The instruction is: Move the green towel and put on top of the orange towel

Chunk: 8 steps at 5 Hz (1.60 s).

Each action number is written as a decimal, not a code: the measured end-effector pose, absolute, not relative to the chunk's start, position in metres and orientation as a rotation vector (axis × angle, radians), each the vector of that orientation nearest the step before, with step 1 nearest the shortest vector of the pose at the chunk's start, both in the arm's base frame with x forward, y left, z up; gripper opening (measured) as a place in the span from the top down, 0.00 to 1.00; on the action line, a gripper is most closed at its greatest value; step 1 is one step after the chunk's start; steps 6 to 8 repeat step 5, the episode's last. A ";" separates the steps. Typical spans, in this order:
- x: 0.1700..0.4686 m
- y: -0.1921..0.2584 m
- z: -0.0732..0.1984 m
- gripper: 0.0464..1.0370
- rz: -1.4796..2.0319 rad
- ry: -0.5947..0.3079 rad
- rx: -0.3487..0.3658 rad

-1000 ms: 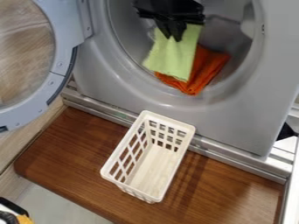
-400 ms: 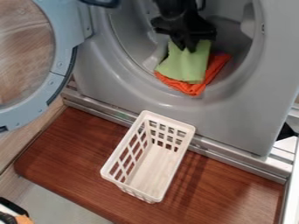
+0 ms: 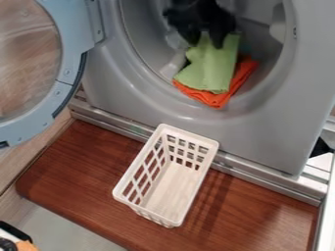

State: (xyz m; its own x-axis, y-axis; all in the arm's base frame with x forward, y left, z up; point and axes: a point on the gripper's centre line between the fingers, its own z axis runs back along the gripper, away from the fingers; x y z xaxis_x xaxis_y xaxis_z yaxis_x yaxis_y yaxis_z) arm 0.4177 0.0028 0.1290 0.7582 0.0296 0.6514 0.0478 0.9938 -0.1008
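Gripper [image 3: 205, 44]: fingers apart, 12 o'clock on green towel [image 3: 208, 73]
Green towel: lies over orange towel [image 3: 212, 100]
Risk: snagged fingertip could drag green off toward 12 on retreat

Brown wooden board [image 3: 85, 176] beneath a grey washing machine [image 3: 262, 132], pale floor [image 3: 59, 220] beyond.

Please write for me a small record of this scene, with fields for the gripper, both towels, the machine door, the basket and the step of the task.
gripper: at the green towel's upper end, fingers spread apart
green towel: lying on top of the orange towel
orange towel: underneath, its lower and right edges showing, in the machine's round opening
machine door: swung open, on the picture's left
basket: white plastic, upright, on the brown wooden surface below the opening
task step: green on orange, looks done
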 end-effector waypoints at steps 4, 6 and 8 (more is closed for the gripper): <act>0.285 0.002 0.056 0.04 0.040 -0.275 0.028; 0.273 -0.005 0.043 0.04 -0.011 -0.262 0.042; 0.273 -0.005 0.043 0.04 -0.011 -0.262 0.042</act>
